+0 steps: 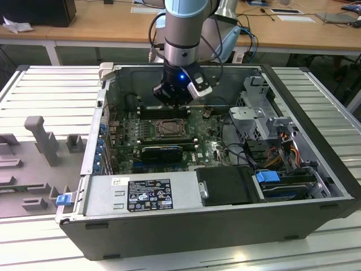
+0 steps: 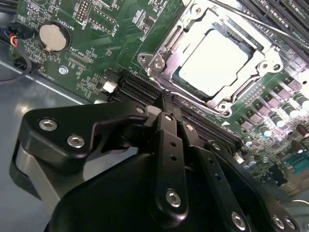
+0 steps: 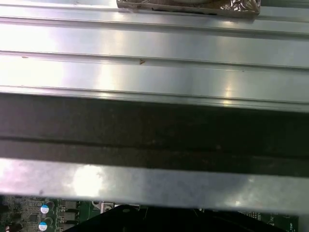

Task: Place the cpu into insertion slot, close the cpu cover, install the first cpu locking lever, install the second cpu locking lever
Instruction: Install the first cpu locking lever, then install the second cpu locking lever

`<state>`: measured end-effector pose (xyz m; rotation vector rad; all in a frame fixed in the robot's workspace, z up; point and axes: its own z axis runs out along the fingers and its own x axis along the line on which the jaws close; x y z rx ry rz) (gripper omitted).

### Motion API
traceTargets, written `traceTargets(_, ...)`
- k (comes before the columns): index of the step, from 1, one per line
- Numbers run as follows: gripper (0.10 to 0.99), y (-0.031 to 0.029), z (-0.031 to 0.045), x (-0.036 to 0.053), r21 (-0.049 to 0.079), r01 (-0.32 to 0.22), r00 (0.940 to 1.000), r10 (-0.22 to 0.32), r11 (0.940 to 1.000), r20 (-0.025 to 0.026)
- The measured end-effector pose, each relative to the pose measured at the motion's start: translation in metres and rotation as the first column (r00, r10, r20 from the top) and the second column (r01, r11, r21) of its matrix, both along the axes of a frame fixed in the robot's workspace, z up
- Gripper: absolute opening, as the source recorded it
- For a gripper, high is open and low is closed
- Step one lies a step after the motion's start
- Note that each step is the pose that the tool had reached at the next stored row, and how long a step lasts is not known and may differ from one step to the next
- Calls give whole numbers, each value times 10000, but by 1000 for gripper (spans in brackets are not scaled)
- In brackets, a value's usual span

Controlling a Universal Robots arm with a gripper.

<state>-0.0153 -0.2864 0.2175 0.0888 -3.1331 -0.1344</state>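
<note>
Inside open computer case (image 1: pixel 316 169) on ribbed metal surface (image 1: pixel 51 90), hand (image 1: pixel 176 97) hangs over green motherboard (image 1: pixel 130 138), just beyond insertion slot (image 1: pixel 169 129) toward case's far wall. Second wrist view: hand (image 2: pixel 166 104) with black fingers (image 2: pixel 169 145) pressed together, gripping nothing. Cpu (image 2: pixel 217 57) seated flat in insertion slot (image 2: pixel 166 46); cpu cover (image 2: pixel 263 60) lies down around chip, framing it. Thin locking lever (image 2: pixel 251 21) runs along socket side; latched or not, cannot tell. Memory slots (image 2: pixel 140 89) between hand and socket.

Matt pale metal cpu (image 2: pixel 216 60); shiny grey metal cpu cover (image 2: pixel 270 63); black plastic pincer (image 2: pixel 164 104).
</note>
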Motion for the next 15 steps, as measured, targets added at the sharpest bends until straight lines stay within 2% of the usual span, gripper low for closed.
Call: traceTargets(15, 106, -49, 0, 0, -1, 0, 10000, 0, 10000, -1)
